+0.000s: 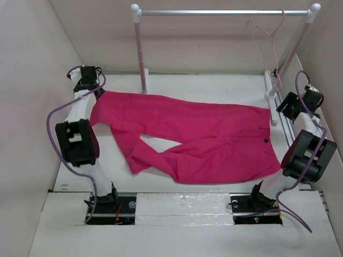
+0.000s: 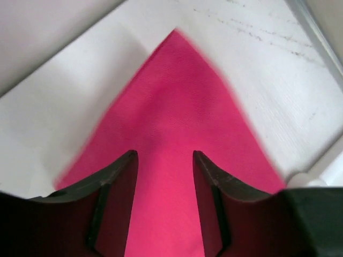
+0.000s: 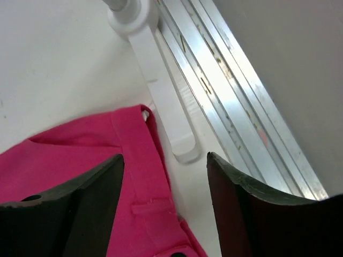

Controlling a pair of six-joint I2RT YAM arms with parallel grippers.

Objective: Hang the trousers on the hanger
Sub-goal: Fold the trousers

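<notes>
The trousers (image 1: pixel 198 134) lie spread on the table (image 1: pixel 214 88), waistband right, legs left. The left hand (image 2: pixel 165 155) hangs partly open over a leg end, holding nothing; the right hand (image 3: pixel 165 158), open wider and also empty, is above the waistband corner. Behind, the hanger (image 1: pixel 274 45) hangs from the rail's (image 1: pixel 225 12) right end.

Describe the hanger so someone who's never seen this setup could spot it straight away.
Look to the back of the table, where a raised silver rail runs side to side. Near its right end hangs the hanger. It is a thin pale pink wire outline, unlike the thick rail and the magenta trousers lying flat below.
</notes>
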